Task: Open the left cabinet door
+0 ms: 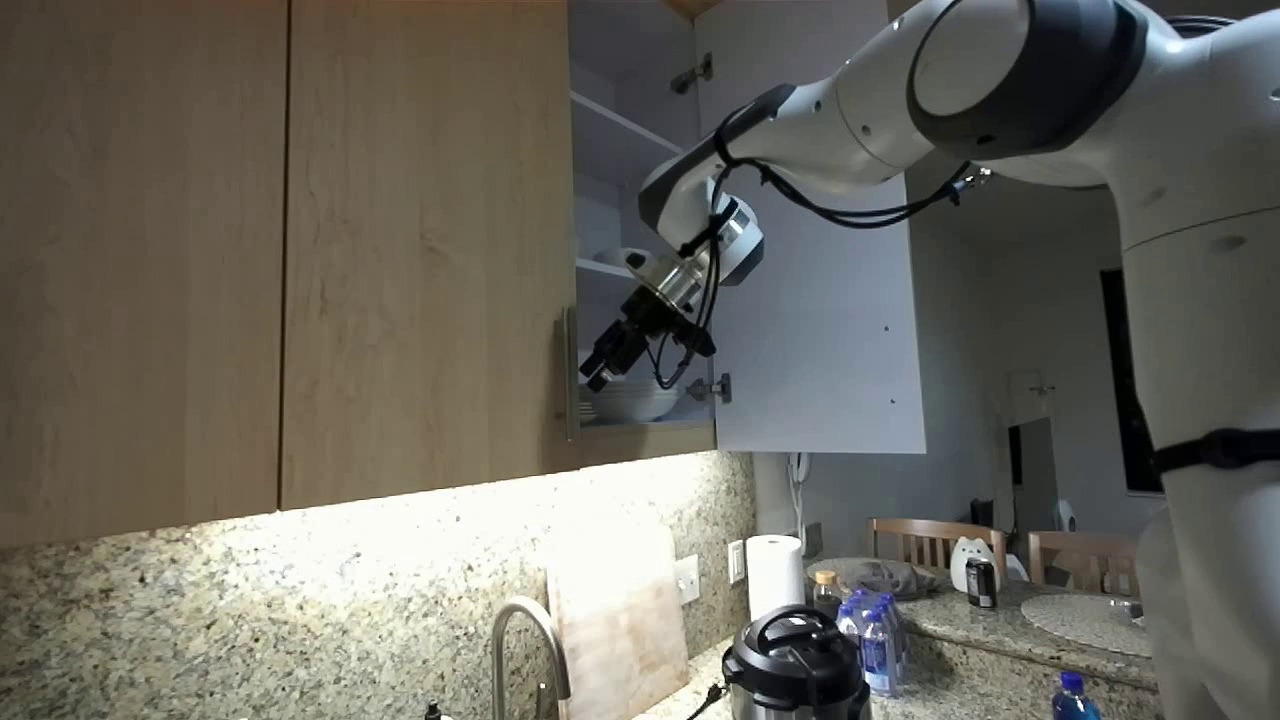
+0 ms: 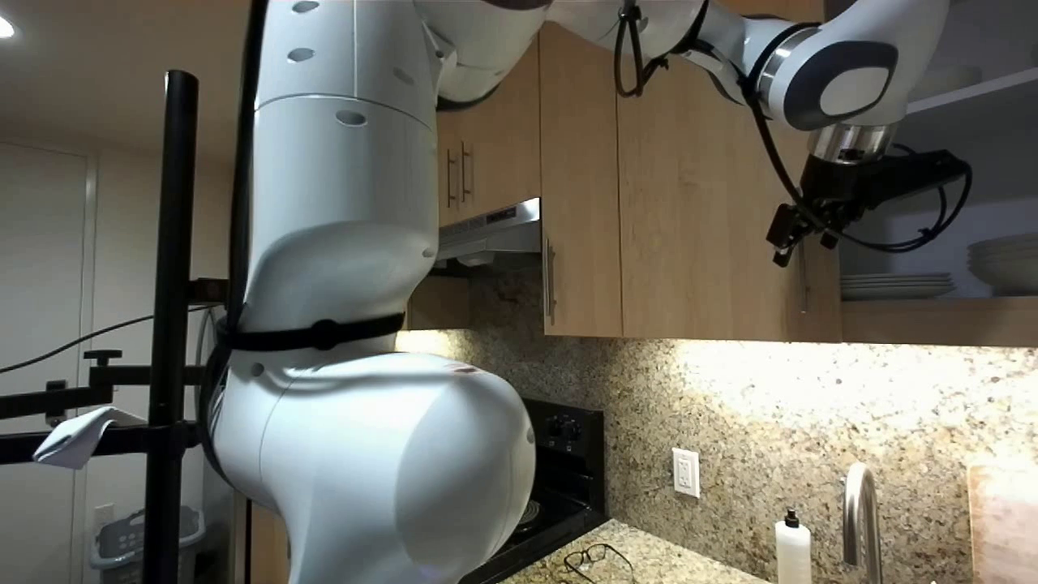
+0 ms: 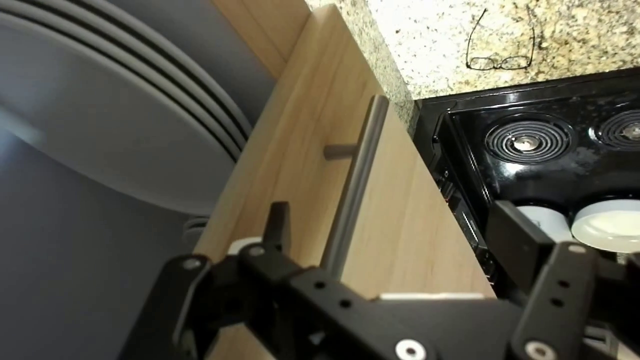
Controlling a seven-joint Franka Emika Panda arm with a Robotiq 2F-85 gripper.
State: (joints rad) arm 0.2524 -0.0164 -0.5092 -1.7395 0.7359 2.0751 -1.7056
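Left cabinet door [image 1: 430, 250]: closed | end effector [image 3: 397, 232]: spread wide | handle [image 3: 356, 185]: within wrist-view gap, contact unclear

Light from under the left cabinet door [image 1: 425, 240] blows out part of the backsplash [image 1: 330, 590] in both exterior views, and the top of the cutting board [image 1: 620, 620] basically melts into it. Soft shadow beside the handle [image 1: 571, 375]. Cabinet interior [image 1: 603, 150] is dim, bluish. In the wrist view, the countertop [image 3: 400, 45] goes nearly white in spots, glare hits the stove [image 3: 530, 180], and the fingers [image 3: 517, 245] look kinda soft.
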